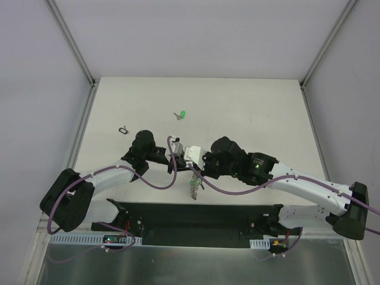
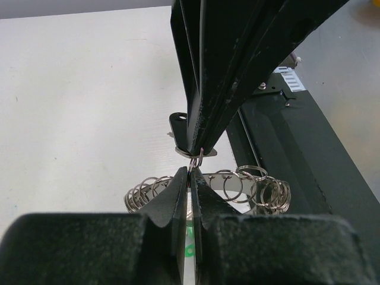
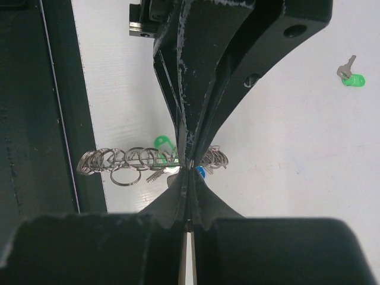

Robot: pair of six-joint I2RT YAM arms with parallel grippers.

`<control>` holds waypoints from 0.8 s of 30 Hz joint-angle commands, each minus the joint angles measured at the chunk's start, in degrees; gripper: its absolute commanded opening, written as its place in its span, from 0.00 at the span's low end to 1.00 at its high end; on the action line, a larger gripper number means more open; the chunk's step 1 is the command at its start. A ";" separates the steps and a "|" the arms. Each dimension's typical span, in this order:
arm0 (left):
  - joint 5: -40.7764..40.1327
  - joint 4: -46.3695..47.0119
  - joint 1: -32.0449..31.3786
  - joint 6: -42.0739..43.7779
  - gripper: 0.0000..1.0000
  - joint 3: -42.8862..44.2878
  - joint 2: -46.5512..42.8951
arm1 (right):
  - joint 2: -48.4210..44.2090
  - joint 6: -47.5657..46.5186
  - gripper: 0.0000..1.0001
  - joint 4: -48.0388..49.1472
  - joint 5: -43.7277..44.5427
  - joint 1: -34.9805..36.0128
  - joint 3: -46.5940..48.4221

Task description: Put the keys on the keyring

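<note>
The keyring (image 1: pixel 195 189) is a band strung with many small silver rings; it hangs well above the table between the two arms. My left gripper (image 2: pixel 191 173) is shut, its tips pinching a small ring of the keyring (image 2: pixel 261 189). Tip to tip with it, my right gripper (image 3: pixel 189 173) is shut on the same spot of the keyring (image 3: pixel 119 160). A green-headed key (image 3: pixel 161 143) and a blue-headed key (image 3: pixel 201 172) hang by the rings. Another green-headed key (image 1: pixel 183 114) lies loose farther back on the table. In the top view the left gripper (image 1: pixel 189 165) and right gripper (image 1: pixel 200 167) meet at the centre.
A tiny black loop (image 1: pixel 123 129) lies at the back left of the white table. The dark base plate (image 1: pixel 196 217) of the arms runs along the near edge, below the hanging rings. Metal frame posts (image 1: pixel 89 77) stand at the table's far corners.
</note>
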 commanded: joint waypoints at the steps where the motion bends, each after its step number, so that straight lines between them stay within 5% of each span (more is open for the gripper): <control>1: -1.29 4.97 -0.21 -0.94 0.00 0.17 -1.33 | -0.54 -0.35 0.01 0.82 0.47 0.46 3.33; 12: -17.72 19.82 -0.04 -16.22 0.00 -5.80 -2.83 | -1.95 0.52 0.01 -2.18 2.93 0.63 1.31; 24: -25.12 42.49 -0.30 -31.16 0.00 -10.55 0.42 | -0.72 2.90 0.01 2.48 3.37 0.81 -3.18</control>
